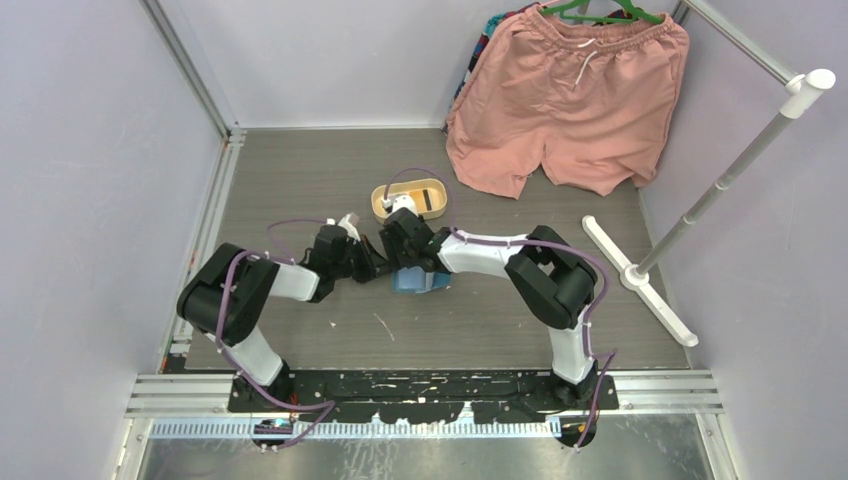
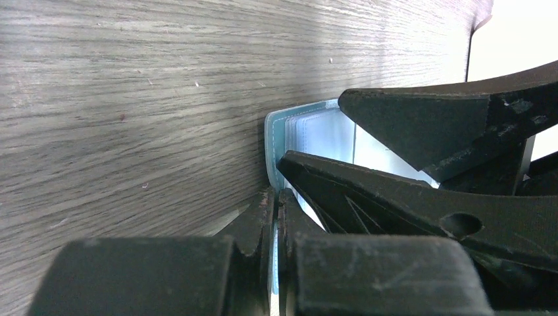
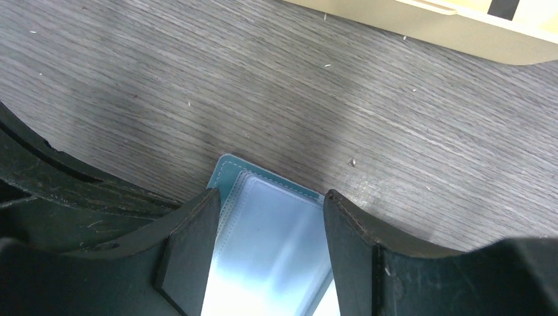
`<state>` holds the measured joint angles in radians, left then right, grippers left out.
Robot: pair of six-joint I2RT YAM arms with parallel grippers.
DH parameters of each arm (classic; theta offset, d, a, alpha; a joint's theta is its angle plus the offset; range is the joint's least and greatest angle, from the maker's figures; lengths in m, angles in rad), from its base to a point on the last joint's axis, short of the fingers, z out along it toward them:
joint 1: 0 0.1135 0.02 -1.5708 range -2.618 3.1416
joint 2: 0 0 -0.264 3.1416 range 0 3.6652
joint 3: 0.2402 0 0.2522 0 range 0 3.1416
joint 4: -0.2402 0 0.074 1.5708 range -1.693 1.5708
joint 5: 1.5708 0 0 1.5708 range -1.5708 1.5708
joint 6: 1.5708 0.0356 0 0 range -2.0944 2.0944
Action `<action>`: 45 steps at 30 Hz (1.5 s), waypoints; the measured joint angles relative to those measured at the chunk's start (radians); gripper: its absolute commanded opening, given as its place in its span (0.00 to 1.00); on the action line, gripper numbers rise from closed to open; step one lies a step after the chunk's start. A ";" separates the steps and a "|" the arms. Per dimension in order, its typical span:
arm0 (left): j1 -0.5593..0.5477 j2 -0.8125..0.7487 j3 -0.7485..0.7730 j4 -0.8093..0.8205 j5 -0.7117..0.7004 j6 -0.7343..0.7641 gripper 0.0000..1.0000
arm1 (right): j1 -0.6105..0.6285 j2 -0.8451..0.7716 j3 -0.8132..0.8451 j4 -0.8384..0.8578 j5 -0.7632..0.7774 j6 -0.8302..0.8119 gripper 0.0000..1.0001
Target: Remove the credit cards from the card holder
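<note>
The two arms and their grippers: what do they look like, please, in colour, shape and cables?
The left arm and the right arm have bulky black joints linked by white segments. A thin purple cable runs along each in loose loops. The left gripper and the right gripper have matte black, wedge-shaped fingers with scuffed surfaces. No markings show.
</note>
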<state>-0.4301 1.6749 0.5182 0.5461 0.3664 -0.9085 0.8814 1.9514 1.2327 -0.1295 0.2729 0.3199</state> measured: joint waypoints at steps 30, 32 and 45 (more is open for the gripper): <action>-0.014 -0.027 0.018 -0.095 -0.019 0.009 0.00 | 0.066 -0.047 -0.113 0.056 0.200 -0.063 0.68; -0.015 -0.034 0.018 -0.108 -0.023 0.012 0.00 | 0.065 -0.061 -0.132 0.056 0.209 -0.055 0.68; -0.016 -0.122 -0.005 -0.179 -0.147 0.022 0.00 | 0.059 -0.143 -0.214 -0.032 0.247 -0.034 0.68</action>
<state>-0.4458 1.5524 0.5133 0.3676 0.2195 -0.8867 0.9401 1.8088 1.0187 -0.1619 0.5198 0.2859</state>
